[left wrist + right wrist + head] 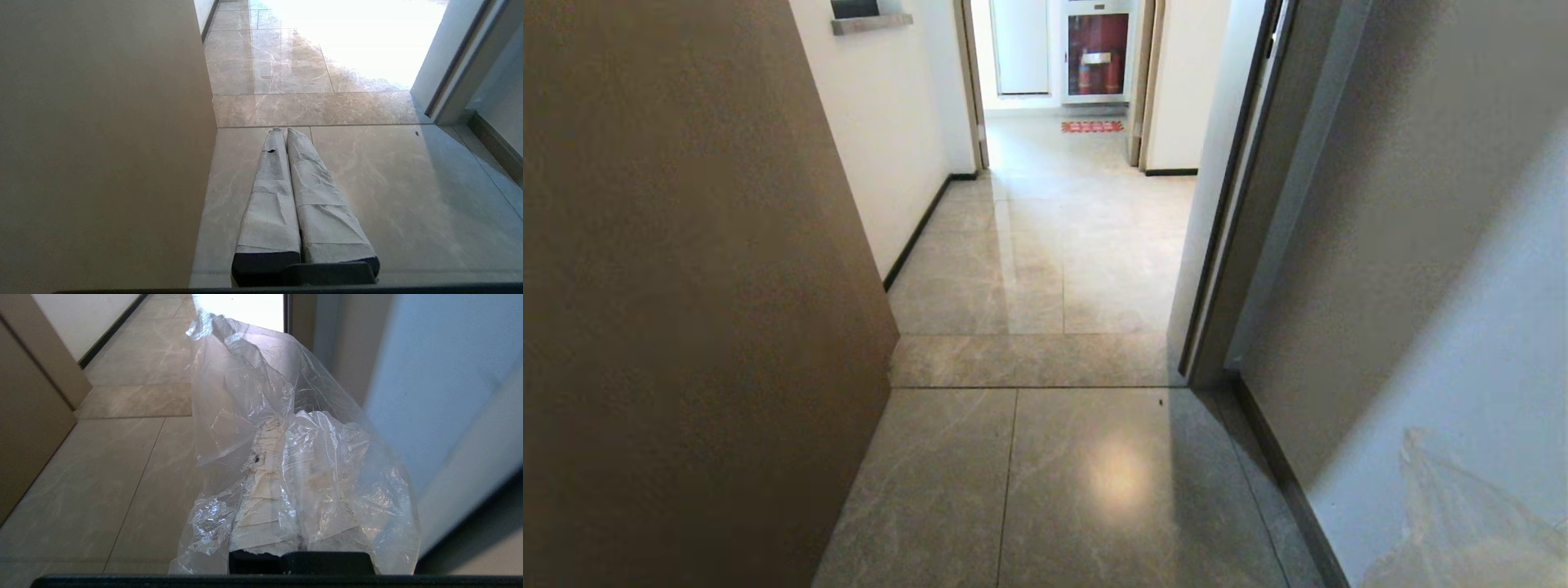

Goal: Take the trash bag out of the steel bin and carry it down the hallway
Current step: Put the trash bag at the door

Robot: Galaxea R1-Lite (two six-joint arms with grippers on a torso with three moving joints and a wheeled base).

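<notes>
The trash bag point(327, 469), thin crinkly clear plastic, is draped over my right gripper point(286, 424), whose taped fingers point(261, 486) are shut on its film. A corner of the bag point(1462, 523) shows at the lower right of the head view, against the white wall. My left gripper point(284, 131) hangs over the floor tiles, its two taped fingers pressed together with nothing between them. The hallway point(1054, 269) of glossy grey tiles runs straight ahead. The steel bin is out of view.
A brown door panel point(686, 327) fills the left side close by. A dark door frame point(1233, 245) and a white wall point(1421, 286) stand on the right. At the far end are a red mat point(1092, 126) and a cabinet with fire extinguishers point(1098, 53).
</notes>
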